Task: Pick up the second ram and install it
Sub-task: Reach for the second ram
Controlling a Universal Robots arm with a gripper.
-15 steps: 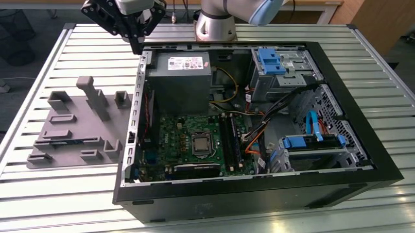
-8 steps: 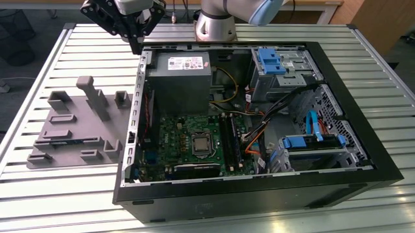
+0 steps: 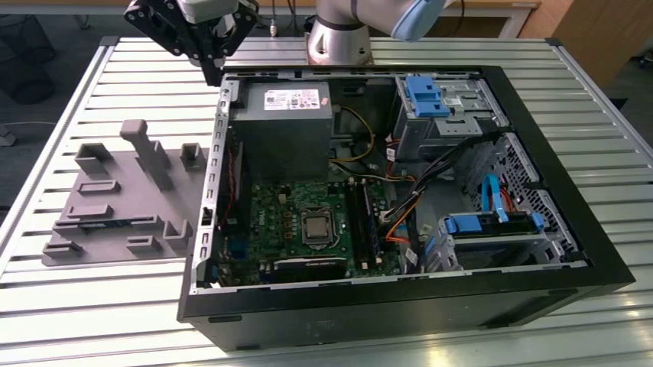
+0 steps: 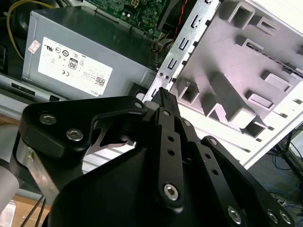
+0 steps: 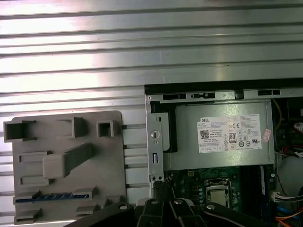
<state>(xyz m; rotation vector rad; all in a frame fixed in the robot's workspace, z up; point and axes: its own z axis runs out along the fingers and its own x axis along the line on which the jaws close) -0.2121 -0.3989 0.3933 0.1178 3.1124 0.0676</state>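
The second ram [image 5: 54, 196] is a slim dark-blue stick standing on edge in a slot of the grey fixture plate [image 5: 28, 127]. In the exterior view the ram [image 3: 102, 223] sits on that plate [image 3: 112, 199] at the exterior view's left of the open computer case [image 3: 408, 306]. My gripper [image 3: 212, 73] hangs above the case's far left corner, beside the power supply [image 3: 286, 122] and well away from the ram. Its fingers [image 4: 163, 92] are pressed together and hold nothing. In the first wrist view the gripper [image 5: 161, 185] is over the case's metal edge.
The case lies on its side on a slatted metal table [image 3: 102, 306]. Inside it are a green motherboard [image 3: 296, 222], loose cables [image 3: 408, 206] and light-blue drive brackets [image 3: 423, 95]. The arm's base [image 3: 342, 38] stands behind the case. Raised grey blocks [image 3: 148, 153] stick up from the fixture plate.
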